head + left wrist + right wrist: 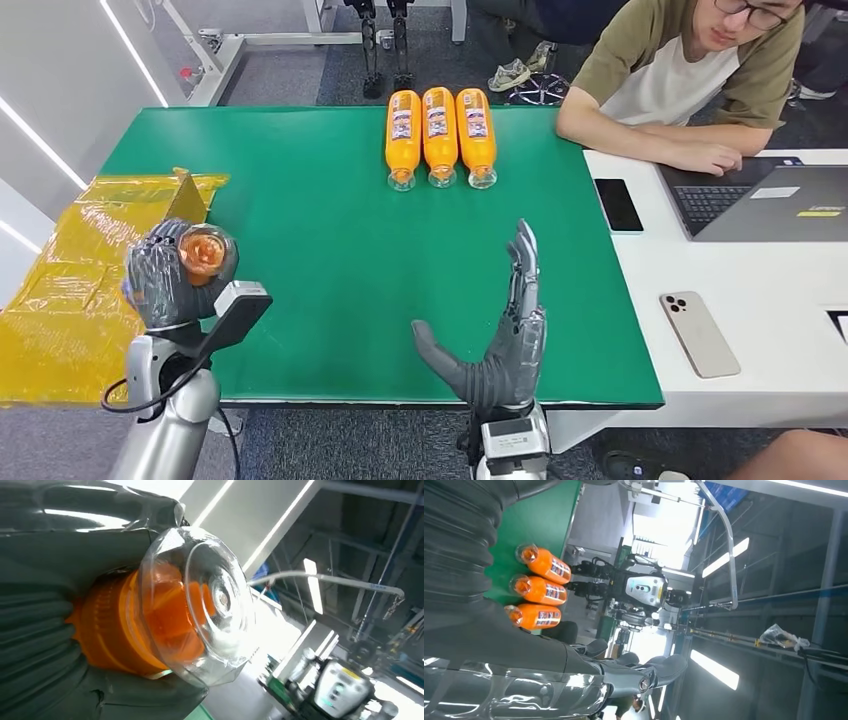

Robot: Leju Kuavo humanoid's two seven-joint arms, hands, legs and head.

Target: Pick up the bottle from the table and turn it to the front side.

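**Orange bottle held up in the left robot hand**

The left robot hand (170,275) holds a bottle (205,252) with its fingers wrapped around it. The bottle is up off the green worktop (300,250), over its left part. The clear round end of the bottle (200,605) points at the camera. It is an orange detergent bottle.

The right robot hand (505,330) holds nothing. Its fingers are straight and close together, with the thumb sticking out to the side. It is over the near part of the worktop.

Three more bottles (440,135) lie in a row at the far side of the worktop, side by side and touching. They are orange detergent bottles too. Each has a blue and white label, but the writing is too small to read.

A yellow box (90,270) sits on the left part of the worktop. A person (690,70) sits at a white desk (760,300) to the right of the worktop, with a laptop (770,200) and two phones (660,270).
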